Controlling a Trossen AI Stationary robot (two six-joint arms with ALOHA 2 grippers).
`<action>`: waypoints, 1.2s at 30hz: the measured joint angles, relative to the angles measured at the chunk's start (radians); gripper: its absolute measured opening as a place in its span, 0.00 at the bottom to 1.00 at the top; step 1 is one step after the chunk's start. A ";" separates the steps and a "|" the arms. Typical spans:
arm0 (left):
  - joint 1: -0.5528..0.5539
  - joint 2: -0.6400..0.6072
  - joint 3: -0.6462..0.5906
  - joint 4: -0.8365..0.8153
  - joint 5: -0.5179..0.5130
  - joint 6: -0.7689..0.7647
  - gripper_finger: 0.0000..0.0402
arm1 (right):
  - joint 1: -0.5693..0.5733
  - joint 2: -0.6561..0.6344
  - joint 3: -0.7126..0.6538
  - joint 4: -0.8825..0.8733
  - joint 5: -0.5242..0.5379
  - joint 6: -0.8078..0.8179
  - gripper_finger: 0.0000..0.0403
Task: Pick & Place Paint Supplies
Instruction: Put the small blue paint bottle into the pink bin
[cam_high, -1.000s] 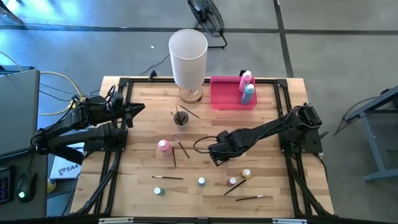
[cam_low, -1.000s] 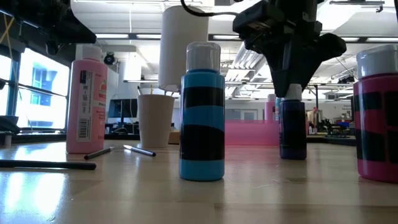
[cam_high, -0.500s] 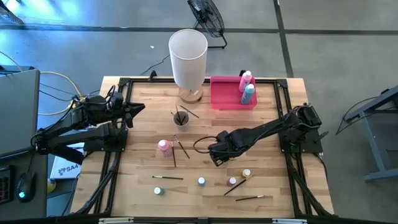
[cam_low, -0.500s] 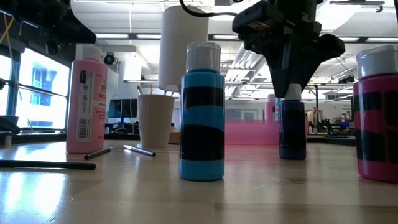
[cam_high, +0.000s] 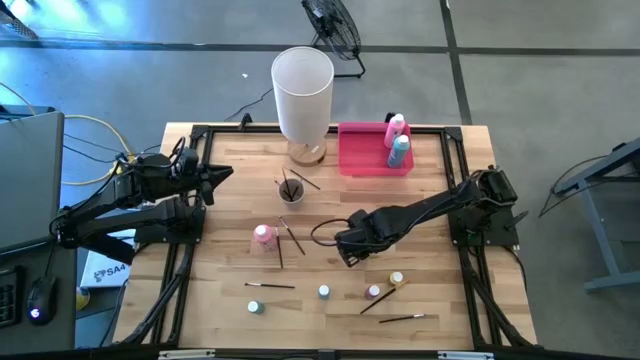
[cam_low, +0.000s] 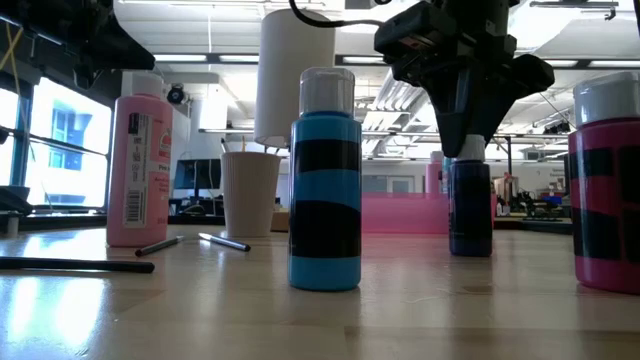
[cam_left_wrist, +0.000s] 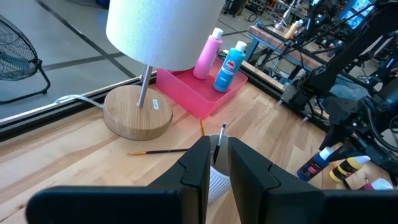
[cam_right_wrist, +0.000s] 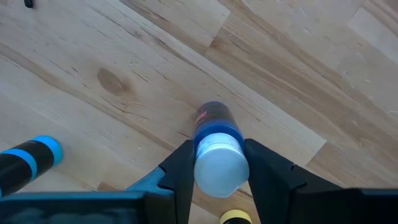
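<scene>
Right claw (cam_right_wrist: 219, 151) low over the middle of the surface (cam_high: 230, 200), fingers against both sides of the white cap of a small dark-blue bottle (cam_right_wrist: 213, 118), pinching it. Bottle upright, its foot on the wood.

Left claw (cam_left_wrist: 214, 152) at the left edge of the surface, well apart from the bottles. Fingers almost pressed together, only a narrow slit between, nothing in it.

Counted from above:
- Three taller bottles. Two upright in the pink tray (cam_high: 360, 150) at the far side: one pink (cam_high: 397, 126), one teal (cam_high: 400, 150), just beside each other. Third, a pink one (cam_high: 263, 235), alone on the surface left of the right claw.
- Four more small bottles in a loose row near the front edge: teal, blue, pink, yellow. With the pinched one, five small bottles.
- Six thin brushes flat on the surface, as far as can be counted: two near the lone pink bottle (cam_high: 291, 237), one beside the cup (cam_high: 305, 181), three near the front (cam_high: 270, 286).
- One cup (cam_high: 290, 188) with some brushes inside; number not possible to tell.
- One tall white cylinder (cam_high: 302, 85) on a round wooden foot, left of the tray.
</scene>
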 joint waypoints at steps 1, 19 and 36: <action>0.000 0.000 0.000 0.000 0.000 0.000 0.13 | 0.000 0.000 0.000 0.000 0.000 0.000 0.30; 0.000 0.000 0.000 0.000 0.001 0.000 0.13 | 0.000 0.000 0.000 0.001 0.000 0.000 0.34; 0.000 0.000 0.000 0.000 0.001 0.000 0.13 | 0.000 0.000 0.000 0.025 0.003 -0.060 0.36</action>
